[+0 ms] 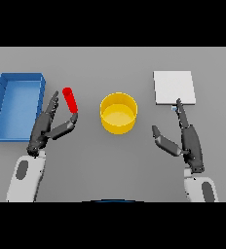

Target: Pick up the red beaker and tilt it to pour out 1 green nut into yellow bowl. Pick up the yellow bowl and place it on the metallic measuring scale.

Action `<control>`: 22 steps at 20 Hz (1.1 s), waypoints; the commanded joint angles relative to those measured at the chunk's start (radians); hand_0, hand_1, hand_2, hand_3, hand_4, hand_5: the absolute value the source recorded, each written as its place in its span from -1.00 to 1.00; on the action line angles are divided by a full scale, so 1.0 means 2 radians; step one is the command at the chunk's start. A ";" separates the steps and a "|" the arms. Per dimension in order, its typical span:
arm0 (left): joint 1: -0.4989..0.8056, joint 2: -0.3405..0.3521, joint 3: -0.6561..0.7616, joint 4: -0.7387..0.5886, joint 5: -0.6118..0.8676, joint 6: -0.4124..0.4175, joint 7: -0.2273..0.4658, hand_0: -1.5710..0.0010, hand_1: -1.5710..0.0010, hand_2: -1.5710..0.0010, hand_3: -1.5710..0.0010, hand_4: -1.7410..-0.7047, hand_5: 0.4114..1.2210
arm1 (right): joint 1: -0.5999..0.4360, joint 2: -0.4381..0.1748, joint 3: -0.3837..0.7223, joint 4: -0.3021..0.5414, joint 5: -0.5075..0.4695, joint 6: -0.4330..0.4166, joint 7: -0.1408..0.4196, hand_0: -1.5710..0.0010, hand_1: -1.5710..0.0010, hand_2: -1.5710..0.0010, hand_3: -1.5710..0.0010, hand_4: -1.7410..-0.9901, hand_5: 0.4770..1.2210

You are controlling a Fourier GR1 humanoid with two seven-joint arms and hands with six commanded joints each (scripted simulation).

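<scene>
Left hand (47, 125) spread open beside the tilted red beaker (70, 99), thumb near its base; right hand (187, 138) open. Yellow bowl (118, 113) looks empty.

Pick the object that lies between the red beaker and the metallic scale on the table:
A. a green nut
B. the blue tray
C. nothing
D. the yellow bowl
D: the yellow bowl sits mid-table, with the red beaker to its left by the left robot hand and the metallic scale to its right.
</scene>
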 commanded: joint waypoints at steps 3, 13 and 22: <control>-0.033 -0.001 0.012 0.046 0.001 0.004 -0.022 1.00 1.00 1.00 1.00 -0.06 -0.39 | -0.002 0.004 0.004 0.006 0.002 -0.001 -0.006 1.00 1.00 1.00 1.00 0.22 -0.58; -0.130 -0.004 0.035 0.174 -0.006 0.014 -0.048 1.00 1.00 1.00 1.00 -0.14 -0.31 | 0.000 0.005 0.003 0.002 0.005 -0.004 0.002 1.00 1.00 1.00 1.00 0.25 -0.55; -0.182 -0.009 0.054 0.244 0.005 0.009 -0.077 1.00 1.00 1.00 1.00 -0.21 -0.30 | -0.003 0.002 -0.003 0.009 0.002 -0.005 0.001 1.00 1.00 1.00 1.00 0.27 -0.56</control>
